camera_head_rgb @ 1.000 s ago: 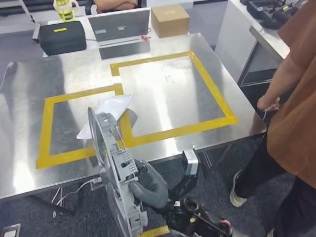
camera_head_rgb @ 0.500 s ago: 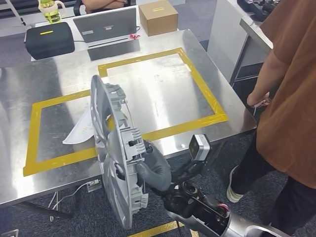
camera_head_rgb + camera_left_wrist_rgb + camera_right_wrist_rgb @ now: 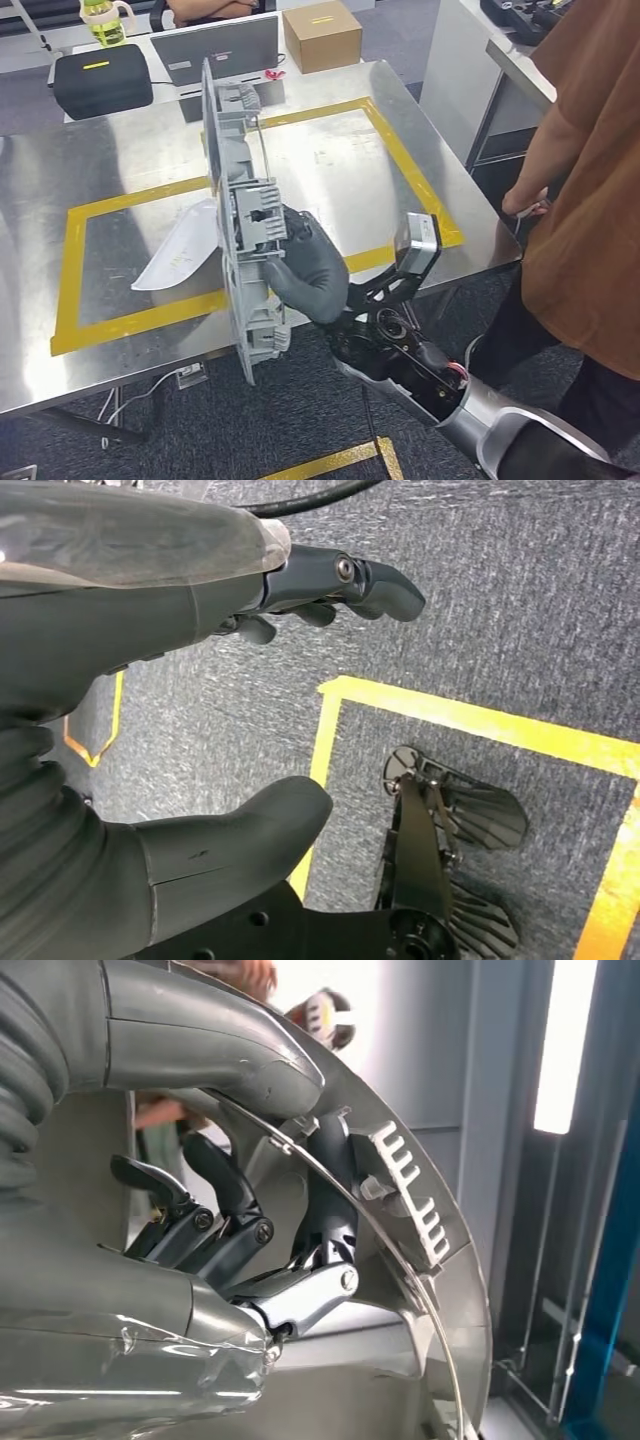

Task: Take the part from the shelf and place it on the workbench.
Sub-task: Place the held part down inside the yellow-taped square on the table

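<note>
Right hand grips an upright grey plastic part above the near edge of the steel desk; left hand hangs, fingers released over carpet.

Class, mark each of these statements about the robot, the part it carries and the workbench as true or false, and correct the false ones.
1. The right hand grips the grey plastic part. True.
2. The part lies flat on the workbench. False: it is held on edge, above the bench.
3. The left hand holds a tool. False: it holds nothing, fingers apart.
4. Yellow tape marks rectangles on the workbench. True.
5. A white sheet lies on the workbench. True.
</note>
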You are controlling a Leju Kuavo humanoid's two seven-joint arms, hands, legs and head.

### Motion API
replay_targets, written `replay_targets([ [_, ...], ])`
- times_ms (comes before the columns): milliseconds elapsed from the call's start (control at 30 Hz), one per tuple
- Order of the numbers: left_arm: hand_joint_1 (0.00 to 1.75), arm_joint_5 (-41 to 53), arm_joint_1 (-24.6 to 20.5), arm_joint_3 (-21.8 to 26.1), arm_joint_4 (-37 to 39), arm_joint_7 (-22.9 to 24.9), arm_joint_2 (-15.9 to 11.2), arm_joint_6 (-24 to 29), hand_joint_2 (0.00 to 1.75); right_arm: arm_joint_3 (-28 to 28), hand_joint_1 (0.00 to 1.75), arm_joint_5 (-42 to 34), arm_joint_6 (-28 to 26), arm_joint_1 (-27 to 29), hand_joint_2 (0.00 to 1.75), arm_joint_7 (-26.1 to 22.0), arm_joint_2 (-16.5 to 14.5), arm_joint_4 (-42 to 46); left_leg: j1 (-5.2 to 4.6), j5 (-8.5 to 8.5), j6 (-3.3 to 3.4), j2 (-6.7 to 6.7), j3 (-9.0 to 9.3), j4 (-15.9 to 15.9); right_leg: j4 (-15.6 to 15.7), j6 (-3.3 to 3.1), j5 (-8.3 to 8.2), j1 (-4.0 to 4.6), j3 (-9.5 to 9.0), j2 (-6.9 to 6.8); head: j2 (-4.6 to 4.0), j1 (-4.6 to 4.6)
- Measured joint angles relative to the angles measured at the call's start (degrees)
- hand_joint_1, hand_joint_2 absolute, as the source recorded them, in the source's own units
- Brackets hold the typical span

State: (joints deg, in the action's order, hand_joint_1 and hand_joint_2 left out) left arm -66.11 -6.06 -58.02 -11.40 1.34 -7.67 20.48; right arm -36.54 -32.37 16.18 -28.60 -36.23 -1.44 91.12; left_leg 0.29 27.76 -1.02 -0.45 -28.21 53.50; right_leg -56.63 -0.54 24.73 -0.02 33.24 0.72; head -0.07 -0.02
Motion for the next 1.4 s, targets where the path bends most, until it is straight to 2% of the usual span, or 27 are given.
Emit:
replay_targets([
  [100,0.0,-0.1,0.02,-0.04,-0.01,-0.01,0.02,0.0,1.75,0.09,1.75,1.0,-1.12,-1.06,1.75,0.37,0.0,-0.74,0.0,0.0,0.0,-0.02,-0.04,0.0,0.04,0.01,0.0,0.0,0.0,-0.03,0.0,0.03],
  [167,0.0,-0.31,0.01,-0.05,-0.01,-0.01,0.02,0.0,1.75,0.05,1.75,4.12,-4.04,-1.81,1.75,1.68,0.0,-1.25,0.0,0.01,0.01,0.0,-0.04,0.0,0.05,0.01,0.0,0.0,0.01,-0.02,0.0,0.05],
  [300,0.0,-0.7,-0.04,-0.05,-0.01,-0.01,0.08,-0.01,1.75,-0.85,1.75,17.78,-16.57,-4.58,1.75,8.37,0.0,-4.82,0.0,0.01,0.02,-0.02,-0.08,0.0,0.07,0.01,-0.01,0.0,0.0,-0.05,0.0,0.03],
  [400,0.0,-0.8,-0.04,-0.06,-0.01,-0.01,0.11,-0.03,1.75,-2.52,1.75,31.12,-26.82,-7.12,1.75,14.83,0.0,-9.15,0.0,0.0,0.02,-0.04,-0.11,0.0,0.08,0.05,-0.03,0.0,0.0,-0.07,0.0,0.02],
  [500,0.0,-0.77,-0.03,-0.07,-0.01,-0.01,0.15,-0.16,1.75,-4.12,1.75,42.35,-32.88,-8.9,1.75,21.68,0.0,-13.06,0.0,-0.02,0.04,-0.05,-0.12,0.0,0.1,0.07,-0.05,0.0,0.01,-0.09,0.0,0.03],
  [800,0.0,-0.66,-0.02,-0.12,-0.01,0.02,0.26,-0.63,1.75,-6.74,1.75,60.01,-36.62,-11.42,1.75,35.74,0.16,-22.59,0.01,-0.02,0.04,-0.05,-0.15,0.0,0.18,0.08,-0.05,0.01,0.03,-0.07,0.0,0.02],
  [1100,0.0,-0.66,-0.03,-0.12,-0.01,0.02,0.26,-0.71,1.75,-7.49,1.75,61.83,-36.77,-11.71,1.75,37.03,0.33,-25.56,0.0,-0.02,0.04,-0.02,-0.15,0.0,0.21,0.08,-0.05,0.01,0.02,-0.06,0.0,0.04],
  [1267,0.0,-0.86,-0.01,-0.12,-0.01,0.28,0.3,-0.85,1.75,-8.69,1.75,69.1,-36.84,-12.04,1.75,43.77,0.35,-30.81,0.0,-0.02,0.04,-0.06,-0.14,0.0,0.22,0.09,-0.06,0.01,0.0,-0.12,0.0,0.05],
  [1400,0.0,-1.02,-0.01,-0.12,0.0,0.54,0.32,-0.74,1.75,-8.56,1.75,71.01,-37.41,-11.67,1.75,46.37,0.52,-33.27,0.0,-0.02,0.04,-0.05,-0.13,0.01,0.23,0.09,-0.06,0.01,0.0,-0.09,0.0,0.06],
])
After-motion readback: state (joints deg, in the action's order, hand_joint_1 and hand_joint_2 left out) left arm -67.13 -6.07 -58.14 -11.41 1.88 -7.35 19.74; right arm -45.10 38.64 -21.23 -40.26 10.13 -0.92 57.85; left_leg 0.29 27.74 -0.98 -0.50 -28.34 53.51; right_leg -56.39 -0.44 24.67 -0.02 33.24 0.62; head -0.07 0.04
